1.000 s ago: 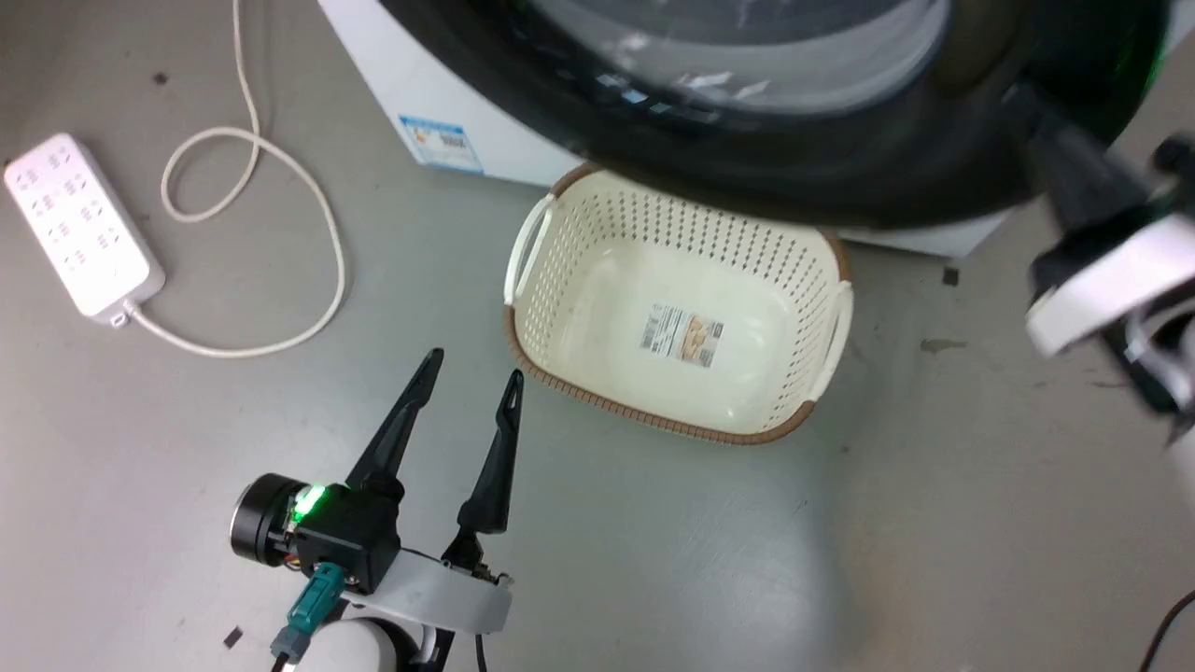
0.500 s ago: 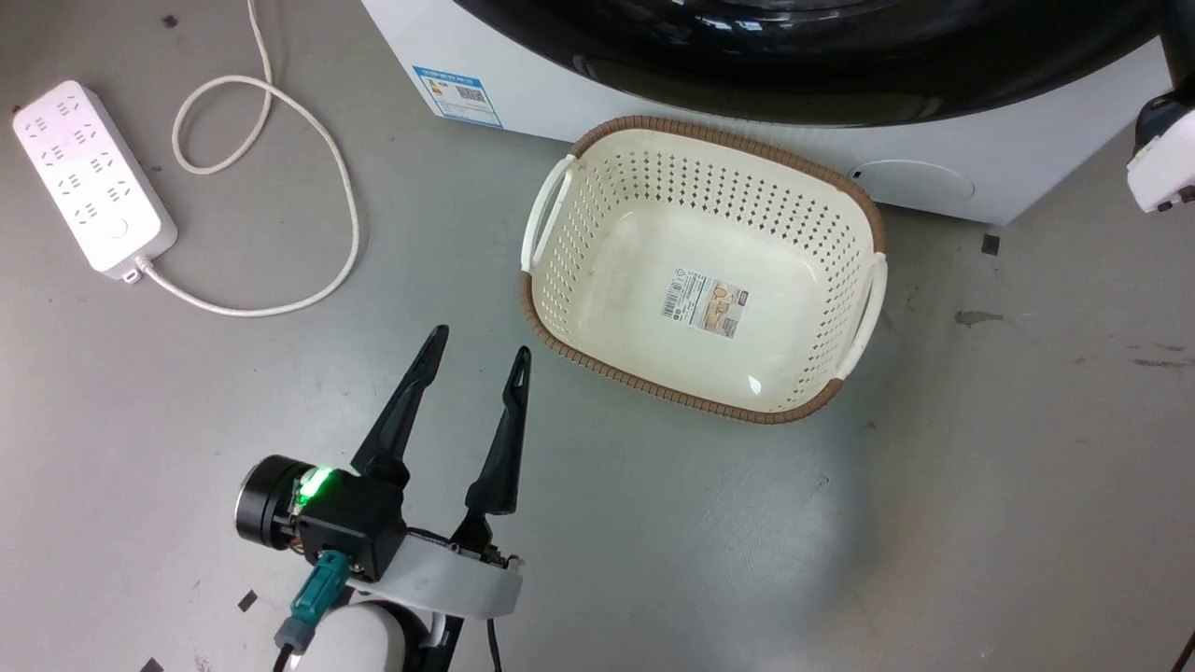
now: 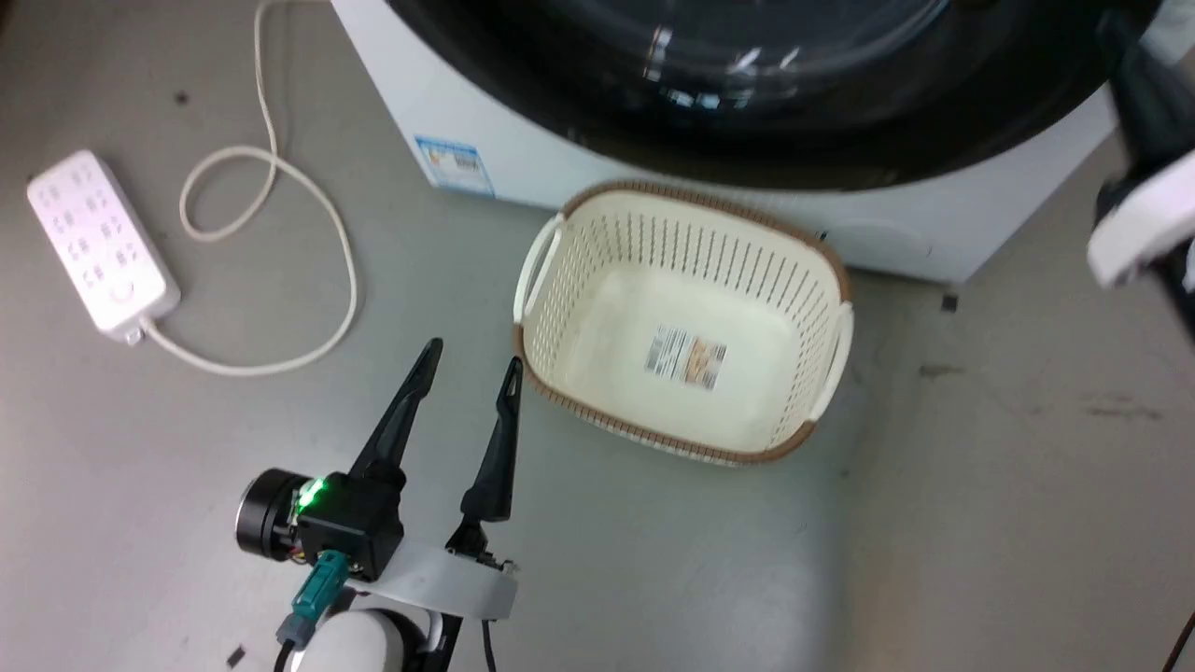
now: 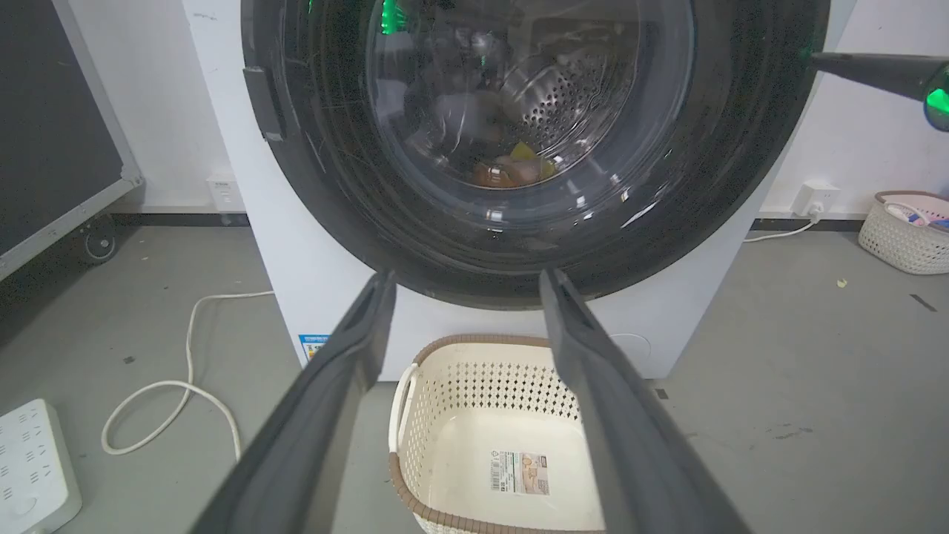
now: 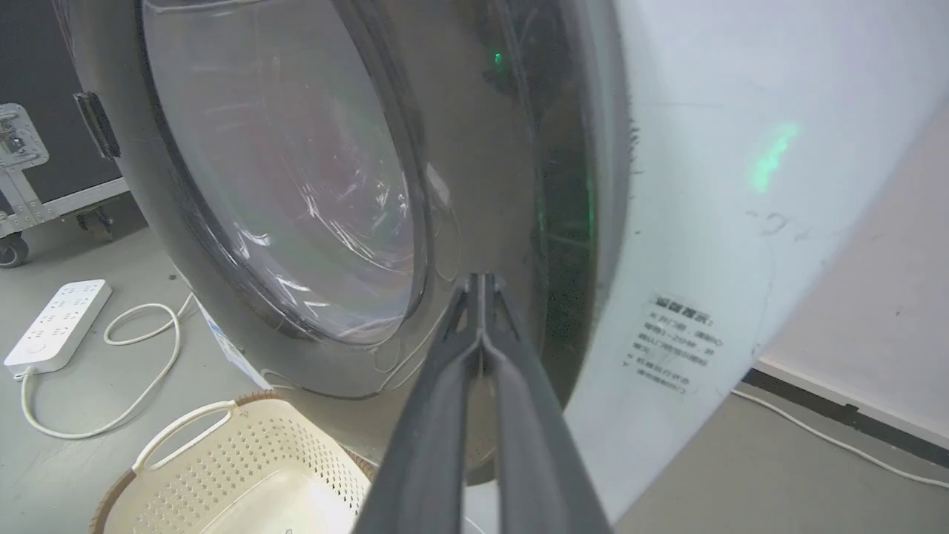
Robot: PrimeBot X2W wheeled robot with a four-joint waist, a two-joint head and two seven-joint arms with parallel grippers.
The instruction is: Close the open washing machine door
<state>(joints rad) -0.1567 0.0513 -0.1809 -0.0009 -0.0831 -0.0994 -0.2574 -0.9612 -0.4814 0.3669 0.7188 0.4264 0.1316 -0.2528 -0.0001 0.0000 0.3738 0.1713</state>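
my right gripper (image 5: 482, 285) had its two fingers pressed together with nothing between them. the tips lay against, or just off, the glossy black rim of the washing machine door (image 5: 282, 193), on the side nearest the white cabinet edge; i couldn't tell whether they touched. my left gripper (image 3: 472, 357) hung over the floor with its fingers spread and empty, just beside the cream basket (image 3: 597, 245) and well apart from the door. the door looked swung home against the front of the washing machine (image 4: 311, 297), its glass bowl set into the drum opening. i judged the last step, the closing push, to be done. the next move called for drawing my right gripper back from the door and opening it; whether the latch had caught, i couldn't confirm from here.
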